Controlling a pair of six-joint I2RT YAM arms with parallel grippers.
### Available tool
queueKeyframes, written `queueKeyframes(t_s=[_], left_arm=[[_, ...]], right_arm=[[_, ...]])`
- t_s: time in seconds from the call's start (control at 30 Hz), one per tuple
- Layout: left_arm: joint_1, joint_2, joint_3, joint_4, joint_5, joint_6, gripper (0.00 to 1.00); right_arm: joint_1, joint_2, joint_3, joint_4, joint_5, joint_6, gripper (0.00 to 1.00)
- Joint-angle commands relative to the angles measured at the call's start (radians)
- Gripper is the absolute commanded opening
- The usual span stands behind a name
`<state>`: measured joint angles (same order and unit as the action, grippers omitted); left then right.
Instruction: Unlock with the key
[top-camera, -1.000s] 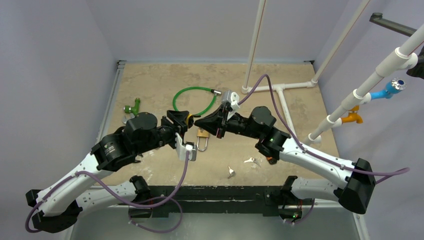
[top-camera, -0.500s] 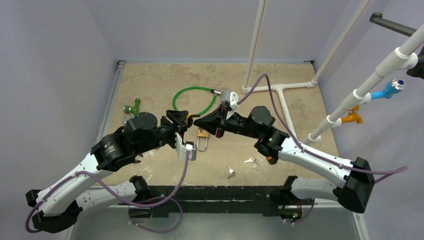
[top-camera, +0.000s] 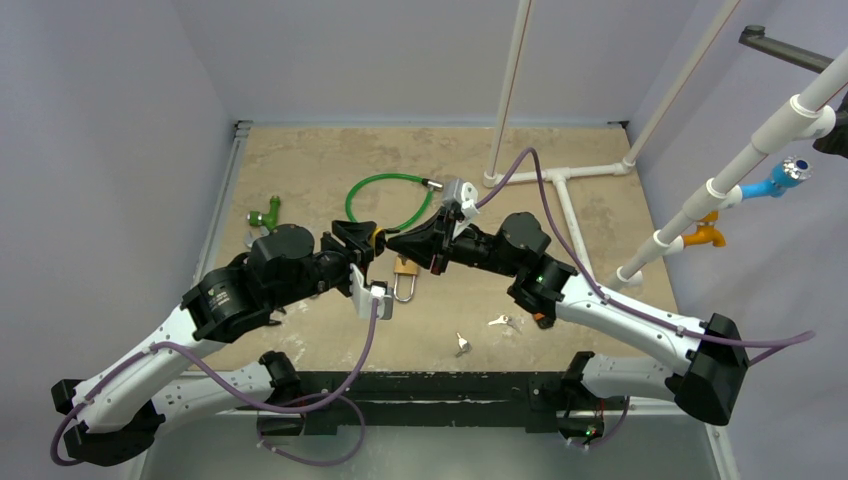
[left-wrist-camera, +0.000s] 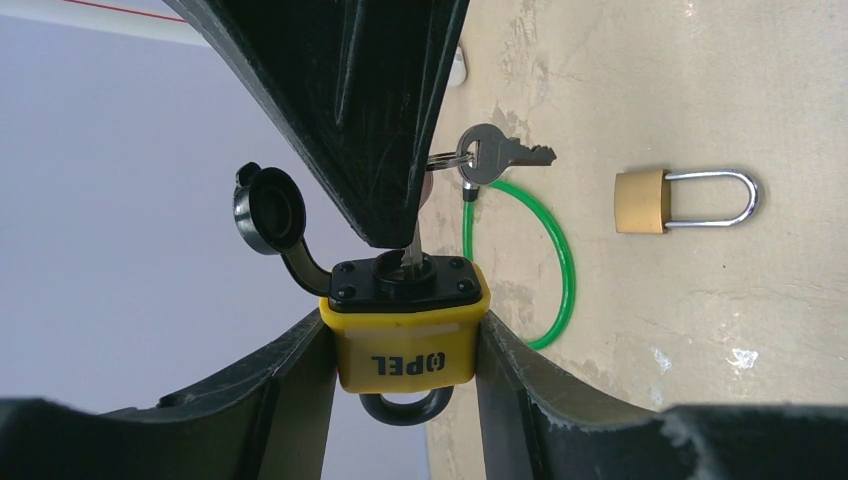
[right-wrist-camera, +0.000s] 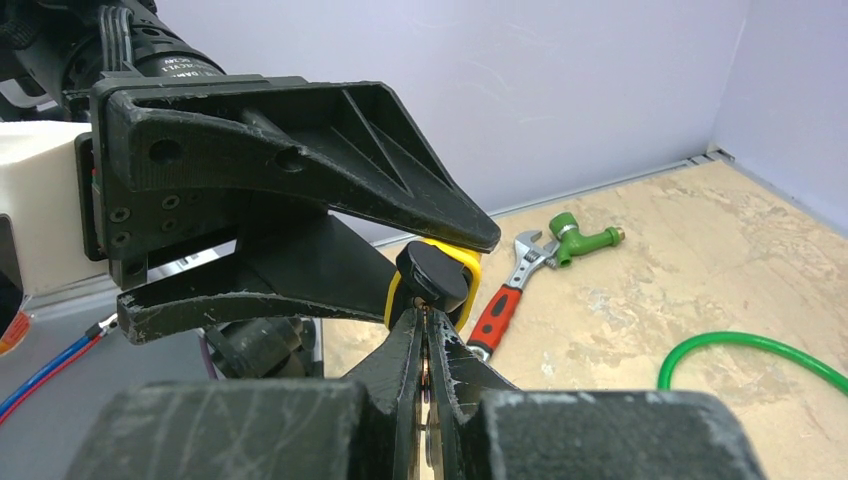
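Left gripper (left-wrist-camera: 403, 325) clamps padlock (left-wrist-camera: 405, 360); right gripper (right-wrist-camera: 425, 322) pinches key (left-wrist-camera: 412, 250), seated in keyhole (left-wrist-camera: 405, 270) just past fingertips (left-wrist-camera: 385, 190); off-axis turning could slip the key.

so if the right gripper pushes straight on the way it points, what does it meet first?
The yellow padlock clamped in the left gripper. The right gripper is shut on a key whose blade seems to sit at the lock's black keyway face; nothing lies between.

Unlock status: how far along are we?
Done: left tool grips the yellow padlock, dust cover flipped open. In hand: right tool, shut on the key, has the blade in the keyhole. Left: turn it; shackle looks seated.
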<state>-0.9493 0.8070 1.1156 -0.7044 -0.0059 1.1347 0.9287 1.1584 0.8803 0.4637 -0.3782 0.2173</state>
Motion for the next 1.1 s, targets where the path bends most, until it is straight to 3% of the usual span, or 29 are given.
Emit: queueKeyframes(t_s=[0.0, 0.8, 1.07], left_arm=[[-0.006, -0.005, 0.036, 0.058, 0.079, -0.031, 0.0], [-0.006, -0.003, 0.019, 0.099, 0.071, -0.043, 0.0], [-0.007, -0.008, 0.018, 0.136, 0.056, -0.119, 0.0]], right_arm=[[0.002, -0.019, 0.013, 0.11, 0.062, 0.0, 0.0], [0.005, -0.027, 0.012, 0.137, 0.039, 0.054, 0.0], [0.019, -0.007, -0.032, 0.181, 0.022, 0.109, 0.0]])
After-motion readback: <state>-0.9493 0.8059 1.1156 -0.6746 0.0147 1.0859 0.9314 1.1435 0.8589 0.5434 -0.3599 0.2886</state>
